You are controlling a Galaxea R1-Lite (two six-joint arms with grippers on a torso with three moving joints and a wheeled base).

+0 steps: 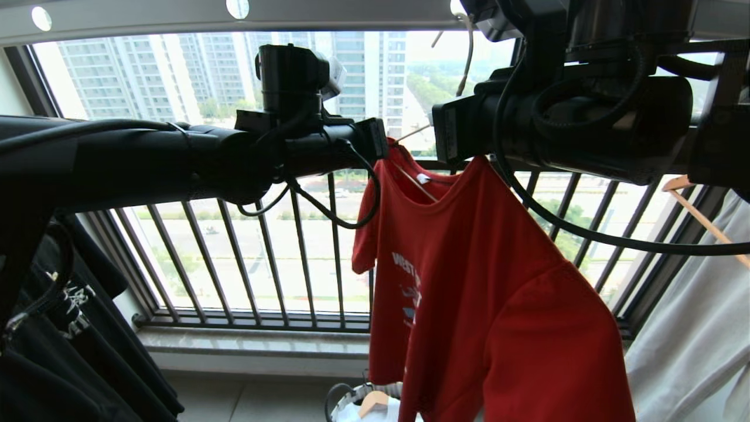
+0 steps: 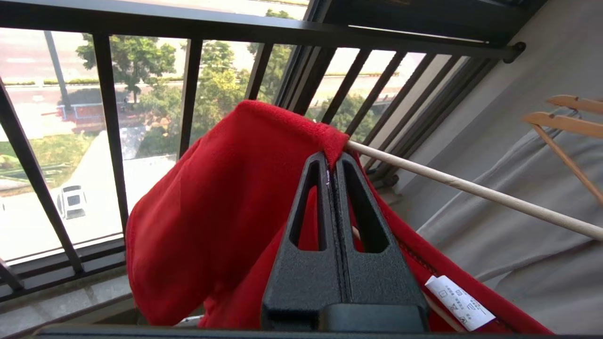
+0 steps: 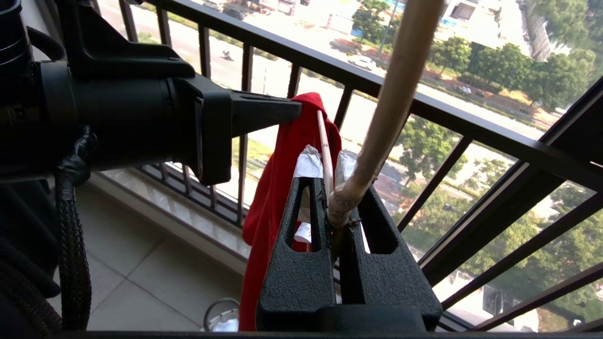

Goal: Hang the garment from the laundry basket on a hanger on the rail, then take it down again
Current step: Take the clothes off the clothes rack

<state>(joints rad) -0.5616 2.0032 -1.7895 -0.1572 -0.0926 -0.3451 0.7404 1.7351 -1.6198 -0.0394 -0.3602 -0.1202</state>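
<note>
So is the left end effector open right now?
No, in the left wrist view the left end effector has its jaws pressed together, pinching the red T-shirt at its shoulder over the hanger end.

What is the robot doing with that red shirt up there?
The robot is working with both arms by the window. Its left claw is shut on the shoulder of the red T-shirt, right at the end of the hanger. Its right claw is shut on the hanger near the base of its hook. The shirt hangs on the hanger, below the grey rail with round holes. The laundry basket sits on the floor underneath.
</note>
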